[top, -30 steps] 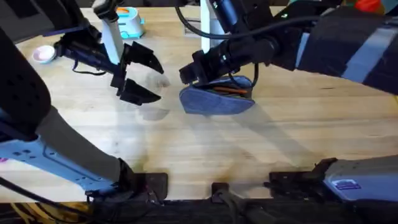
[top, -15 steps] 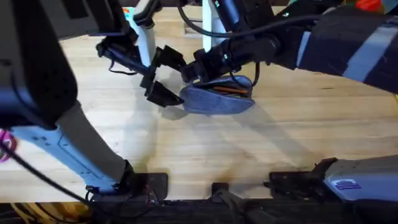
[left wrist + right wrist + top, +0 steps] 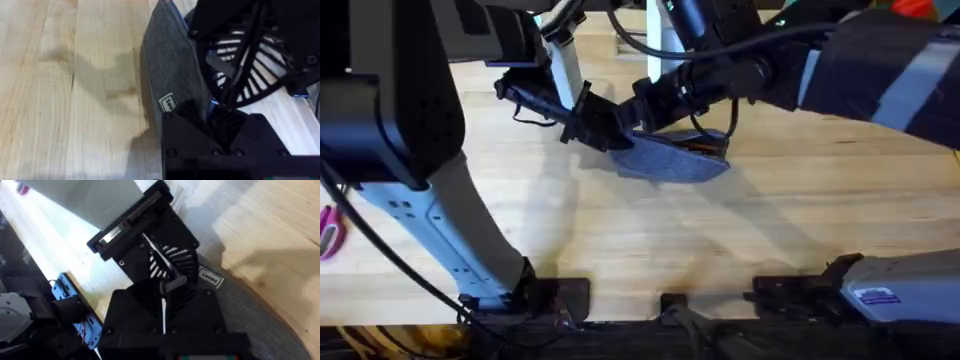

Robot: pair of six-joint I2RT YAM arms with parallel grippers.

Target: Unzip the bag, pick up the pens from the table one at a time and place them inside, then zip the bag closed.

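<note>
The left hand [image 3: 210, 132] touches the bag [image 3: 170, 70] on the table [image 3: 60, 90].

Bright, even light from above; soft grey shadows on the table [image 3: 650, 240] beside the bag [image 3: 170, 75]. Blurred and dark where the left arm [image 3: 390, 100] rises near the overhead lens. Washed-out glare along the far table edge in the right wrist view.

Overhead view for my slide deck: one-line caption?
Both grippers, left gripper and right gripper, meet at the bag on the table.
</note>
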